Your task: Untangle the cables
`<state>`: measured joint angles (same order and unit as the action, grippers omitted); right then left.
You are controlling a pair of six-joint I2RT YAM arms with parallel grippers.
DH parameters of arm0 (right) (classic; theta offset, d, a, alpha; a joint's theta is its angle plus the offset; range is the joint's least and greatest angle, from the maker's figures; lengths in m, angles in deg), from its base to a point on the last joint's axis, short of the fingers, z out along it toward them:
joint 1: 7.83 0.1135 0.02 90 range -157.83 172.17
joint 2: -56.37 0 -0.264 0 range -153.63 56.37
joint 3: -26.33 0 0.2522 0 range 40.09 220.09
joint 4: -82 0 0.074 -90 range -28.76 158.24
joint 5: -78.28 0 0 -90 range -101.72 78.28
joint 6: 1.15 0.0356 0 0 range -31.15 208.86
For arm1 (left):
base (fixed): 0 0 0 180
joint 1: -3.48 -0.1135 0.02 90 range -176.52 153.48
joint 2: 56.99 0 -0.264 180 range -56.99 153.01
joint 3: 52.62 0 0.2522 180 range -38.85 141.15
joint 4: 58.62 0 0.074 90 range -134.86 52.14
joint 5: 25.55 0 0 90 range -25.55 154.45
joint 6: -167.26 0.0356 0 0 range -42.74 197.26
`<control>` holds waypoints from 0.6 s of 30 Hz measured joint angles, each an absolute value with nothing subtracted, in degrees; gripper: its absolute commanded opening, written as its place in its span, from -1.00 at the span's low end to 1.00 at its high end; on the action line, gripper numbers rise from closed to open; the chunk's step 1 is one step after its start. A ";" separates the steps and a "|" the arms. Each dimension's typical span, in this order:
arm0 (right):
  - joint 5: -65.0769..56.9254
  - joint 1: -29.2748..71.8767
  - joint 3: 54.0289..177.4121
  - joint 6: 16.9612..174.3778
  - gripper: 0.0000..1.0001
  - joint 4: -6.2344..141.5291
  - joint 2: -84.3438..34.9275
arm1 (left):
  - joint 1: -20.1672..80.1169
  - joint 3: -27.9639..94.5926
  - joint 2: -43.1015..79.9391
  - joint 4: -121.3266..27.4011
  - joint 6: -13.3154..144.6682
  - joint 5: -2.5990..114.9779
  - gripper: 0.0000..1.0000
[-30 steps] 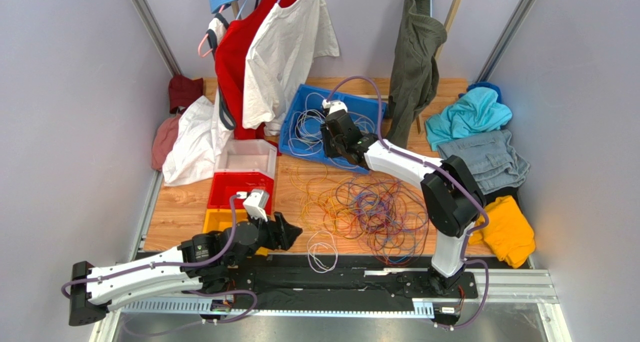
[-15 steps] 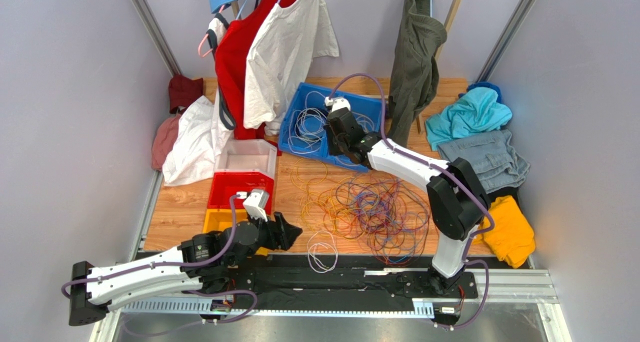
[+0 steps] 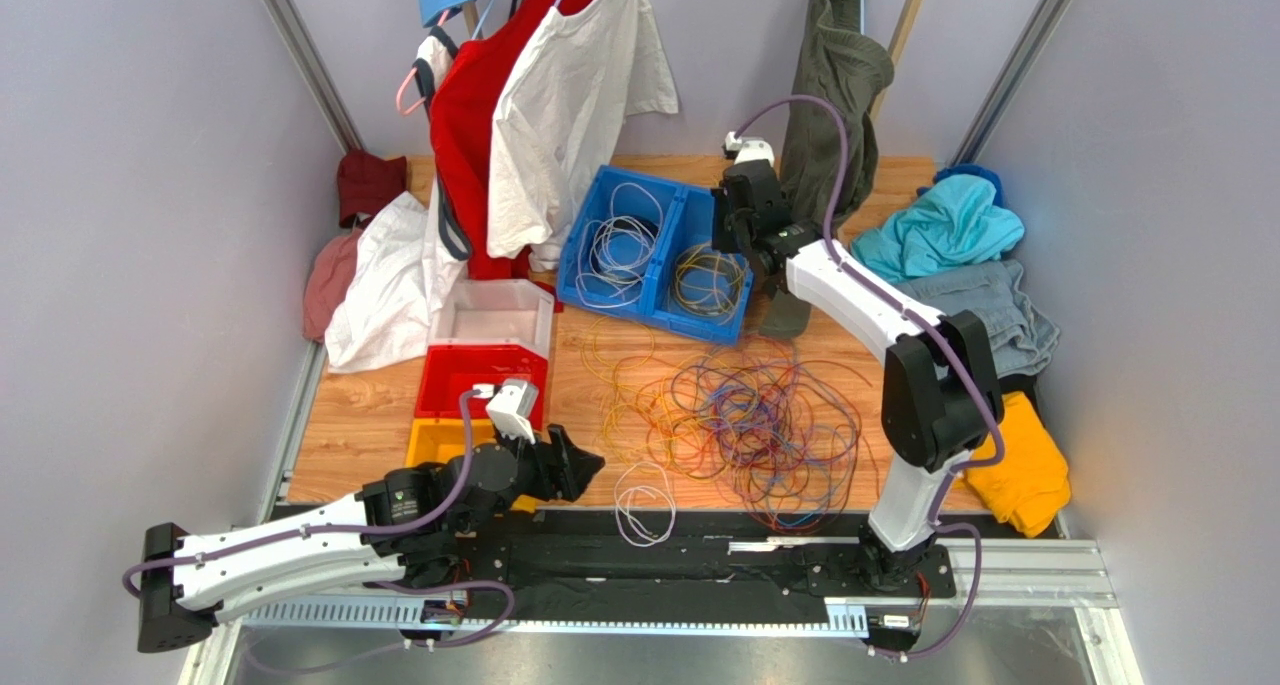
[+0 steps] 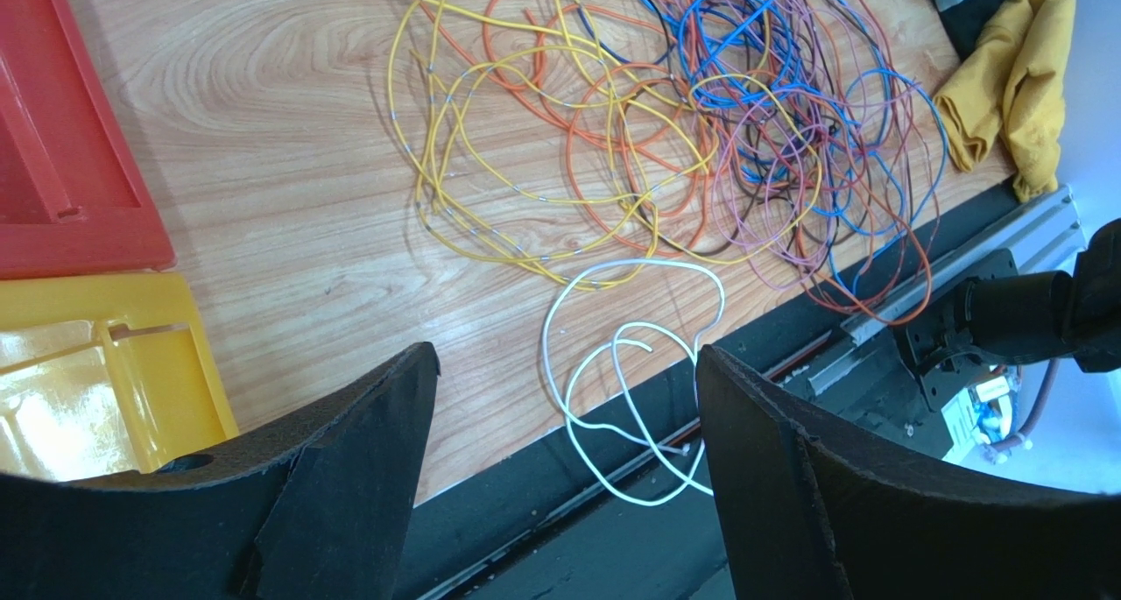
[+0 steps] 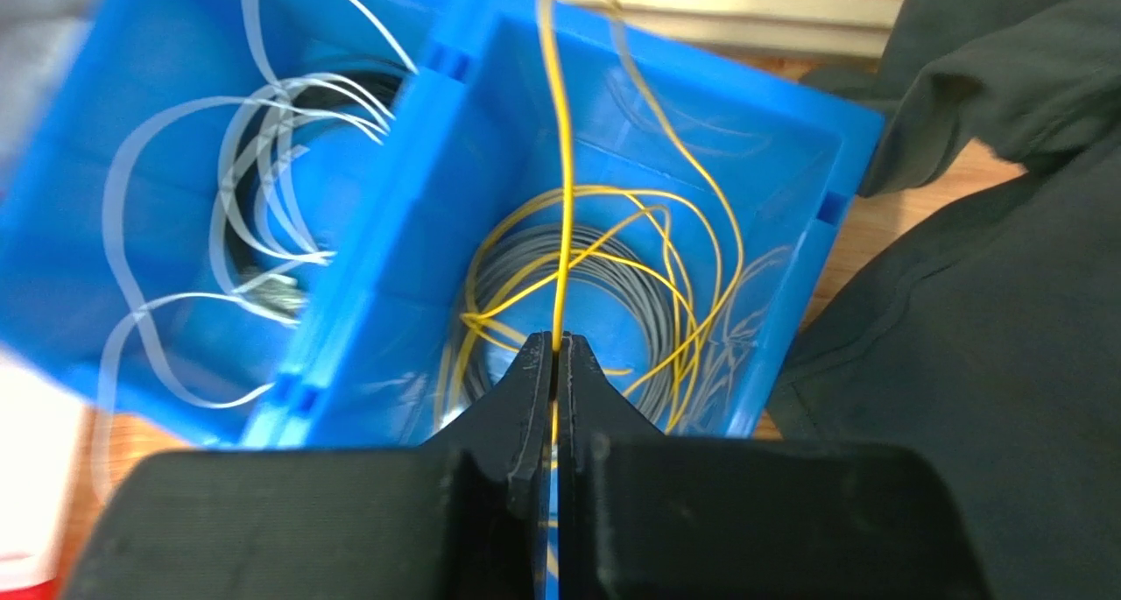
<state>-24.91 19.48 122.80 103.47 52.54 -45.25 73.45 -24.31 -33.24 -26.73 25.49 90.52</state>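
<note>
Loosely tangled multicoloured cables (image 3: 759,415) sprawl.

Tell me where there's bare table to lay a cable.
Free: between the red bin and the tangle, and left of the red bin below the white cloth. Crowded: the tangle, the clothes at right, and the blue bin, whose yellow cable the right gripper pinches.

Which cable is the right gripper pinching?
The yellow cable: it alone runs straight up from the shut right gripper over the blue bin; the white cables lie loose in the bin's other compartment.
</note>
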 measured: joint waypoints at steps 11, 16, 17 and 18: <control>-21.37 19.16 118.24 103.44 -1.00 53.41 -50.48 | 73.45 -24.31 -33.24 -26.73 25.49 91.39 0.63; -21.15 19.16 117.43 103.77 0.37 53.59 -50.45 | 73.45 -24.31 -32.56 -27.34 25.49 91.24 0.63; -21.04 19.16 117.91 103.82 0.49 53.54 -50.45 | 73.45 -24.31 -32.37 -27.45 25.49 91.21 0.63; -21.54 19.33 118.72 103.49 0.68 53.50 -50.45 | 73.45 -24.31 -32.08 -27.49 25.49 91.06 0.63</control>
